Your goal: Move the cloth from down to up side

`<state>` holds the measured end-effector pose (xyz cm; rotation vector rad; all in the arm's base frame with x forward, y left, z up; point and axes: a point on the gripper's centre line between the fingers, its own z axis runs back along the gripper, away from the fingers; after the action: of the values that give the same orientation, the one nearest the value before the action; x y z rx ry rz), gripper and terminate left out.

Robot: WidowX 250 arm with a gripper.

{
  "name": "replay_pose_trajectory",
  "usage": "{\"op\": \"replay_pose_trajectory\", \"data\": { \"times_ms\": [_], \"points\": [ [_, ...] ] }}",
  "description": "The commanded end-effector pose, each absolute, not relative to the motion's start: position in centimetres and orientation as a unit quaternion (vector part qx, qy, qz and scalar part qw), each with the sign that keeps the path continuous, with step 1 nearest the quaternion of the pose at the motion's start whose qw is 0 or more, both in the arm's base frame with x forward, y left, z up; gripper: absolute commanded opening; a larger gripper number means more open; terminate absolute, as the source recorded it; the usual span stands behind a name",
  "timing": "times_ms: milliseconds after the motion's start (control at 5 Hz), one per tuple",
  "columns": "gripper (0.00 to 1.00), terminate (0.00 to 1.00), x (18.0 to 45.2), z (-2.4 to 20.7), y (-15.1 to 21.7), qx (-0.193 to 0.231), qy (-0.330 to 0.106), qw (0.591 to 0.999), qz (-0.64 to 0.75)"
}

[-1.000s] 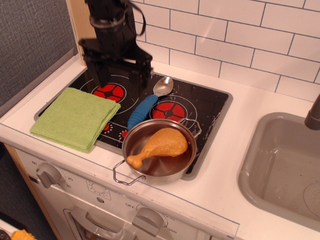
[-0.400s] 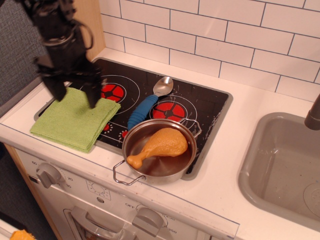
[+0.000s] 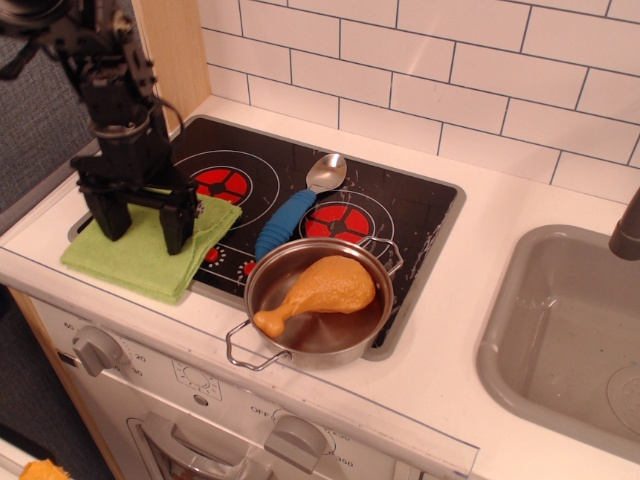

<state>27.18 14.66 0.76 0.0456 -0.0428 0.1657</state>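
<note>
The light-green folded cloth point(image 3: 152, 250) lies at the front left corner of the black stovetop point(image 3: 400, 215), partly over its edge. My black gripper point(image 3: 146, 222) stands upright over the cloth's middle. Its two fingers are spread apart, with the tips down at the fabric on either side of the cloth's centre. I cannot tell whether the tips press into the cloth. Part of the cloth is hidden behind the gripper.
A steel pot point(image 3: 318, 305) holding an orange chicken drumstick point(image 3: 320, 290) sits at the stove's front. A spoon with a blue handle point(image 3: 297, 205) lies between the burners. A grey sink point(image 3: 570, 340) is at the right. A wooden panel point(image 3: 170, 50) stands at the back left.
My gripper has moved from the back of the stove to the left and down onto the cloth. The cloth's right edge looks slightly bunched.
</note>
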Motion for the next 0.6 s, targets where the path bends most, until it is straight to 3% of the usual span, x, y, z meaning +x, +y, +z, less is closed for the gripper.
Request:
{"op": "replay_pose_trajectory", "data": {
  "times_ms": [0,200,400],
  "points": [
    [1.00,0.00,32.1,-1.0,14.5,0.035,0.001,0.995,0.093],
    [1.00,0.00,36.5,0.0,14.8,0.023,-0.023,0.993,0.110],
    [1.00,0.00,39.2,0.3,13.6,0.016,-0.035,0.994,0.103]
  ]
}}
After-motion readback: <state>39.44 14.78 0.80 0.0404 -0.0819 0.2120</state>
